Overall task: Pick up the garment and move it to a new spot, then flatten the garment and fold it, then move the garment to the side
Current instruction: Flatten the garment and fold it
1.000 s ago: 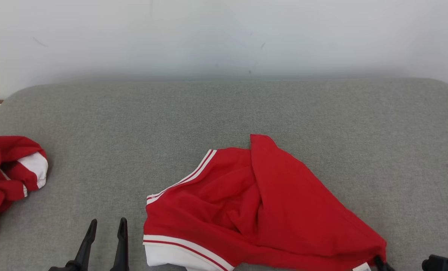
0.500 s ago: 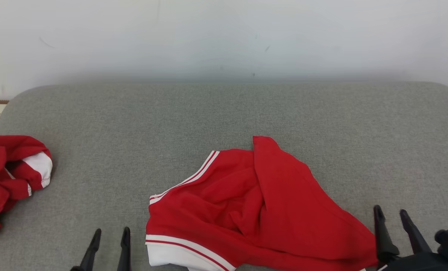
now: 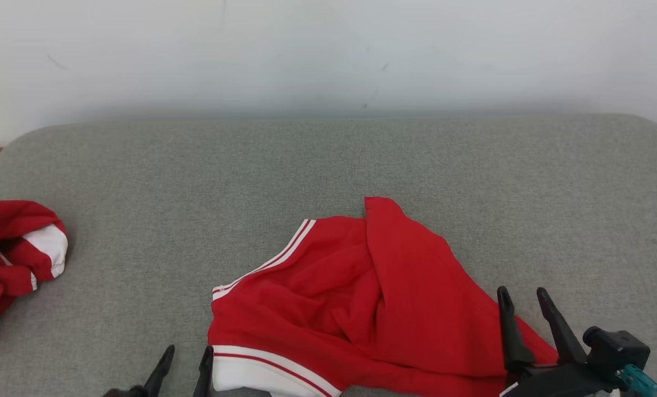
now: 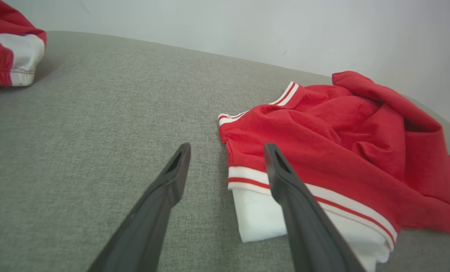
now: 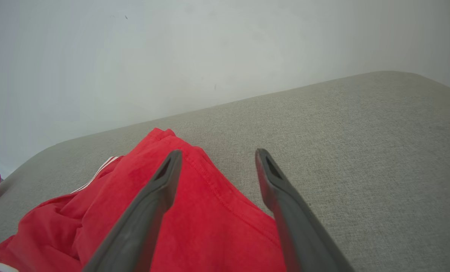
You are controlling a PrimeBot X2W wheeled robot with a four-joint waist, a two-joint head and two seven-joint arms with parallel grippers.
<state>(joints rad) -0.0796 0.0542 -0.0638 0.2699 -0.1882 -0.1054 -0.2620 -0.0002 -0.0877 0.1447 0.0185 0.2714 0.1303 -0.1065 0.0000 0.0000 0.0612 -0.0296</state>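
The red garment [image 3: 372, 298] lay crumpled on the grey cushion [image 3: 196, 193], toward the near edge and a little right of the middle in the head view. A white band edged with a thin red stripe ran along its near-left hem. A second white-striped edge slanted up its left side. A fold of red cloth lay over the right half and tapered to a corner at the near right.

The left pincer [image 3: 189, 349] sat at the near edge just beside the white hem. Its two dark fingers stood apart with nothing between them. In the left wrist view the left pincer [image 4: 226, 145] pointed at the corner of the garment [image 4: 323, 128], with one finger over bare cushion and the other crossing in front of the white band.

The right pincer [image 3: 522, 290] was at the garment's near-right corner, its fingers also spread and holding nothing. In the right wrist view the right pincer [image 5: 219, 151] straddled the edge of the garment [image 5: 209, 211], one finger above red cloth and one above grey cushion. Whether either finger touched the cloth could not be told.

A second red and white garment [image 3: 14, 259] lay bunched at the cushion's far left, well apart from the first. A pale wall [image 3: 328, 55] rose behind the cushion.
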